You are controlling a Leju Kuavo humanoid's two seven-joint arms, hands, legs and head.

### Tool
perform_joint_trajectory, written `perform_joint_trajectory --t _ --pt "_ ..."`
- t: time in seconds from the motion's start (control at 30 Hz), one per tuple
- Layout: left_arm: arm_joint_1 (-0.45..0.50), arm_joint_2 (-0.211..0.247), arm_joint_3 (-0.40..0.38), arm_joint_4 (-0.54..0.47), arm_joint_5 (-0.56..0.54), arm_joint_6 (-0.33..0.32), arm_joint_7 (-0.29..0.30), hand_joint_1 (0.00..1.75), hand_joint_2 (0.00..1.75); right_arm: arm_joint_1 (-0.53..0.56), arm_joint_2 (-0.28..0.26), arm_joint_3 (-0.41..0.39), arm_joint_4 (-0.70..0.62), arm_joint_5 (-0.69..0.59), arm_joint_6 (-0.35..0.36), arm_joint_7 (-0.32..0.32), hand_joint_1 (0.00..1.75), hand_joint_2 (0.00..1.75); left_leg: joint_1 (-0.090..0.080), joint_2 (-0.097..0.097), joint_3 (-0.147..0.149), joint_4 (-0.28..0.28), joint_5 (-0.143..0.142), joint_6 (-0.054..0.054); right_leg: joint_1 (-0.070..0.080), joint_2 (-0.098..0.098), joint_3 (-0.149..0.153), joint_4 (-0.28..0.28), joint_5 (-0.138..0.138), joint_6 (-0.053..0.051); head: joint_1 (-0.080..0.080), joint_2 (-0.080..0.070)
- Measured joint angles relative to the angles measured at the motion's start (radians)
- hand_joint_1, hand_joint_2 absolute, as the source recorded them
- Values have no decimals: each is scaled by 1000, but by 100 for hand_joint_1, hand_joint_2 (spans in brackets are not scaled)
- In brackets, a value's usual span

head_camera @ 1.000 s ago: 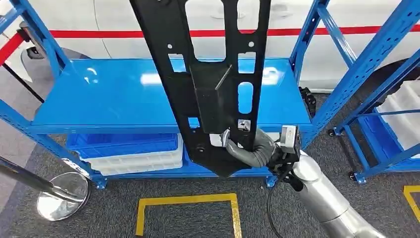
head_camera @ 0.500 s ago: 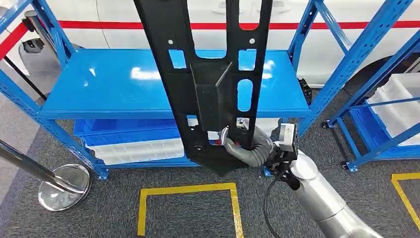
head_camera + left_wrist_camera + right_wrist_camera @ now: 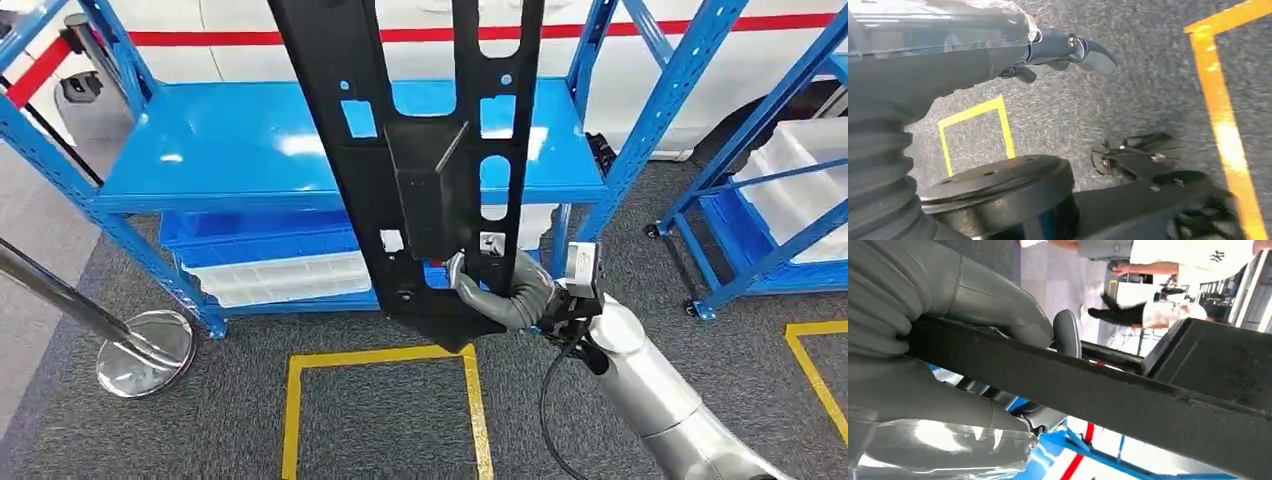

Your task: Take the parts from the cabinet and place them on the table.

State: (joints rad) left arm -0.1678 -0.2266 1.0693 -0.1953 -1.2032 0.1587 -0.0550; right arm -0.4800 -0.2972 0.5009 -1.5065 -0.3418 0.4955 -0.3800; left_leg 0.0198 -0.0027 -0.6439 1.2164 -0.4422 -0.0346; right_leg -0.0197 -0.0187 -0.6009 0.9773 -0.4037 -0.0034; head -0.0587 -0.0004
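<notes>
My right hand (image 3: pixel 500 292) grips the long black part (image 3: pixel 420 150) near its lower end, holding it upright before the blue shelf (image 3: pixel 250 150). My left hand (image 3: pixel 1058 47) hangs over carpet, fingers loosely apart, holding nothing. Gripped so low, the tall part could tip or clip the rack.

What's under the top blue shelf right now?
Under the blue metal shelf sit a blue plastic bin and white plastic trays. The long black perforated panel, gripped by the right hand, covers the middle, so anything behind it is unseen.
</notes>
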Motion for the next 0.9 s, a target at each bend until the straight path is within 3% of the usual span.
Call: perform_joint_trajectory --t 0.03,0.07,0.1,0.2,0.23,0.3,0.37,0.4,0.43,0.47,0.5,0.53,0.57,0.6,0.63,0.7,0.73,0.77,0.8,0.83,0.87,0.9 --pt "0 0 0 0 0 0 0 0 175 -1 0 -1 0 0 0 0 175 175 6 -4 59 -82 5 -4 -2 1 -13 14 3 5 0 0" --pt "-2 0 0 0 -1 -1 0 0 175 -2 0 -2 0 0 0 0 175 175 6 -17 111 -161 -37 -10 2 2 -29 26 4 12 0 0" --pt "-1 0 1 0 -1 -1 0 0 175 -2 0 -3 0 0 0 0 175 175 0 -22 131 -205 -55 10 2 3 -37 34 11 19 0 0" --pt "3 0 2 0 -1 -2 0 0 175 -1 0 -2 4 0 0 0 175 175 -2 -19 107 -199 -43 34 2 6 -51 31 39 41 0 0" --pt "4 0 2 0 -1 -2 0 0 175 0 4 -2 6 -1 0 0 175 175 3 -14 103 -205 -32 47 -4 6 -58 36 27 46 0 0" --pt "2 0 2 0 -1 -1 1 0 175 -1 11 -3 8 0 0 0 175 175 -1 -9 78 -203 -12 65 -5 7 -88 129 -81 46 0 0" --pt "2 0 2 0 -1 -2 1 0 175 -1 16 -4 10 0 0 0 175 175 -7 -6 54 -202 7 70 -4 9 -126 290 -177 48 0 0" --pt "2 0 2 0 -1 -2 1 0 175 0 16 -4 12 0 0 -1 175 175 -11 -5 41 -200 17 71 -4 9 -133 346 -187 47 0 0" --pt "2 0 2 0 -1 -2 1 0 175 1 17 -4 14 0 0 0 175 175 -14 -4 27 -198 26 71 -3 9 -119 358 -166 44 0 0" --pt "2 0 2 0 -1 -2 1 0 175 1 17 -4 14 0 0 0 175 175 -17 -4 14 -196 35 72 -2 9 -86 328 -129 38 0 0" --pt "1 0 2 0 -1 -2 1 0 175 0 17 -4 14 0 0 0 175 175 -21 -4 3 -195 44 71 2 9 -34 262 -92 28 0 0" --pt "1 0 2 0 -1 -2 1 0 175 -2 17 -4 14 0 0 0 175 175 -25 -4 -5 -195 53 71 8 8 27 178 -73 14 0 0" --pt "1 -3 3 0 -1 -2 1 0 175 -5 17 -5 12 0 0 0 175 175 -23 -3 -10 -195 61 68 17 3 87 87 -102 -6 0 0" --pt "0 -4 3 0 -1 -2 1 0 175 -7 18 -6 10 0 0 0 175 175 -27 -2 -15 -196 69 63 19 0 129 13 -126 -7 0 0" --pt "1 -4 3 0 -1 -2 0 0 175 -9 18 -7 10 -1 0 -1 175 175 -19 -1 -16 -203 82 56 22 3 126 15 -122 2 0 0" --pt "1 -4 3 0 -1 -2 1 0 175 -12 18 -7 11 -1 0 -1 175 175 -13 -1 -16 -216 107 45 33 7 116 7 -96 -9 0 0" --pt "3 -4 3 0 -1 -2 1 0 175 -11 18 -7 12 -1 0 -1 175 175 -20 -3 -23 -222 111 39 16 1 113 -18 -76 -13 0 0" --pt "2 -3 3 0 -1 -2 1 0 175 -12 18 -6 13 -1 0 -1 175 175 -17 -4 -30 -207 70 32 15 -6 103 -24 -58 -10 0 0" --pt "3 -3 3 0 -2 -3 2 0 175 -14 18 -6 13 -1 0 -2 175 175 -16 -4 -44 -157 -1 28 14 -6 86 -23 -44 -18 0 0" --pt "3 -3 3 0 -3 -2 2 0 175 -12 18 -6 12 -2 1 -2 175 175 -13 -4 -57 -89 -65 23 14 -6 69 -19 -34 -18 0 0" --pt "3 -1 3 0 -4 -3 2 0 175 -10 16 -6 13 -2 2 -2 175 175 -11 -3 -68 -18 -112 18 14 -7 52 -14 -23 -17 0 0" --pt "3 0 3 0 -5 -2 2 0 175 -8 11 -6 14 -2 2 -3 175 175 -8 -3 -75 53 -131 12 13 -9 30 -7 -11 -16 0 0"
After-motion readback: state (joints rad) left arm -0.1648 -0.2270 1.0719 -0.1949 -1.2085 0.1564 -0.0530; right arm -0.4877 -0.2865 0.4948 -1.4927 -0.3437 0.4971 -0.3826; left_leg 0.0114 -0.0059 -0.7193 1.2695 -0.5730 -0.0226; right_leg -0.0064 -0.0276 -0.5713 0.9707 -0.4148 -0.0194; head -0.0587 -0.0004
